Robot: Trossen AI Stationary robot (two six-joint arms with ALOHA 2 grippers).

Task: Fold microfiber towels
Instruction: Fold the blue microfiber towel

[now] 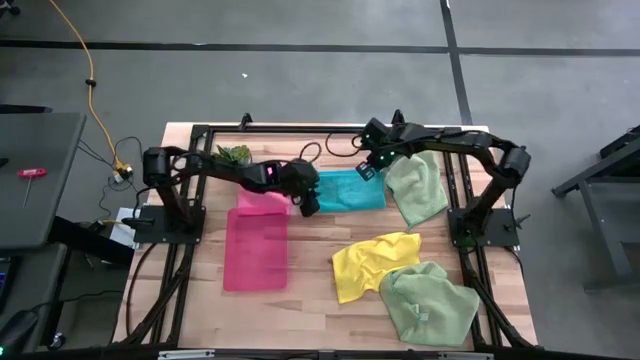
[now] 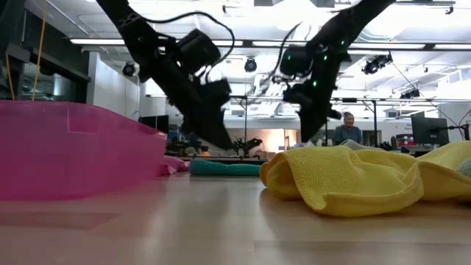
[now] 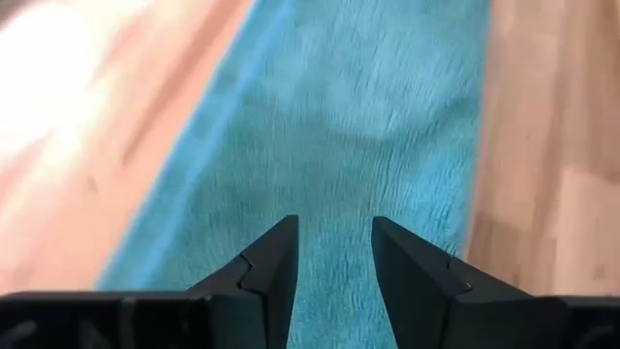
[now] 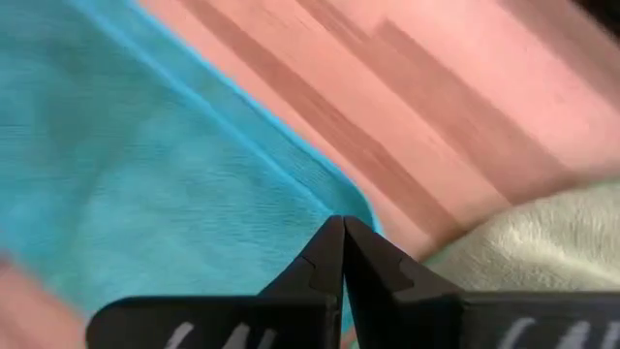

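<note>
At the near edge of the table (image 1: 300,320) a pale green towel (image 1: 428,305) lies crumpled at the right corner, and a rumpled yellow towel (image 1: 368,262) lies touching it on its left. Left of centre stands the translucent pink tray (image 1: 256,250), with a hot pink towel (image 1: 258,198) just behind it. Further back, the teal towel (image 1: 352,189) lies flat and folded; the left gripper (image 3: 334,247) hangs over its left end with its fingers parted and nothing between them. The right gripper (image 4: 343,247) is clenched tight on nothing, its tips at the teal towel's right far corner, beside a second pale green towel (image 1: 416,186). A small green plant (image 1: 234,154) sits at the far left edge
</note>
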